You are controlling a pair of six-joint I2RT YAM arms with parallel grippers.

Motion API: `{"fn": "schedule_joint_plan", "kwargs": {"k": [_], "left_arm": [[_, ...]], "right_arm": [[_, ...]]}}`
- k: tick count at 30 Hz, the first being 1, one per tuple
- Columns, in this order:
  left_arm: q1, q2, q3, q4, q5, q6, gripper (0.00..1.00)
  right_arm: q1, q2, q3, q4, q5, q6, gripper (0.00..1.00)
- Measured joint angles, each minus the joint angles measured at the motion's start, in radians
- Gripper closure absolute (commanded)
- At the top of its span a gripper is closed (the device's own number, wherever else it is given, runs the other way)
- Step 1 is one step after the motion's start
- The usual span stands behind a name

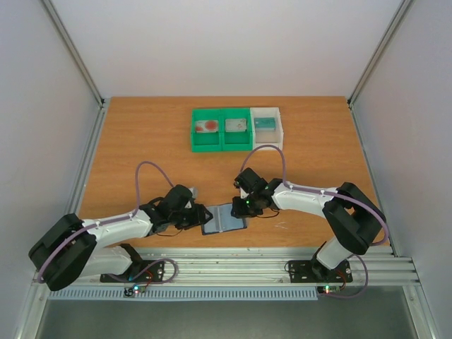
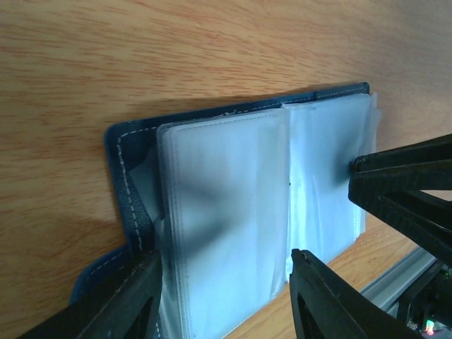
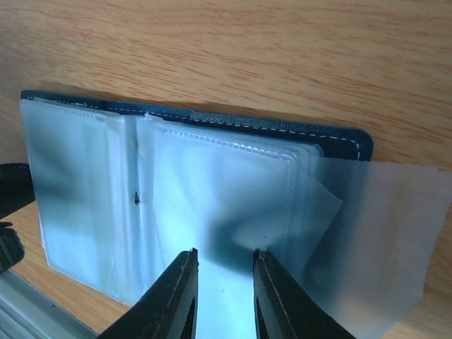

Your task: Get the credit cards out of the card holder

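Note:
The card holder [image 1: 224, 219] lies open on the table between both arms, its clear sleeves facing up. In the wrist views the sleeves look empty. My left gripper [image 2: 226, 282] is open, its fingers standing on either side of the left stack of sleeves [image 2: 226, 212]. My right gripper [image 3: 224, 253] is open by a narrow gap, low over the right stack of sleeves [image 3: 233, 191]; one loose sleeve [image 3: 381, 240] fans out past the cover. A card with a red blotch [image 1: 207, 127] lies in a green bin and a teal card [image 1: 265, 123] in the white bin.
Two joined green bins [image 1: 222, 145] and a white bin [image 1: 280, 131] stand at the back of the table. The middle bin holds a greyish card [image 1: 235, 126]. A metal rail [image 1: 233, 265] runs along the near edge, close to the holder.

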Motion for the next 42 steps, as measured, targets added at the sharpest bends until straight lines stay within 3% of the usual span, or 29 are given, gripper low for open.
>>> {"fn": "schedule_joint_plan", "kwargs": {"k": [8, 35, 42], "left_arm": [[0.000, -0.018, 0.000, -0.036, -0.014, 0.004, 0.62], [0.057, -0.039, 0.000, -0.081, 0.000, 0.056, 0.71], [0.087, -0.119, 0.000, -0.129, 0.006, 0.063, 0.71]], "right_arm": [[0.023, -0.010, 0.012, -0.024, -0.011, 0.030, 0.79], [0.116, 0.095, 0.111, -0.008, -0.053, 0.094, 0.83], [0.135, 0.131, 0.124, -0.004, -0.024, 0.103, 0.92]]}}
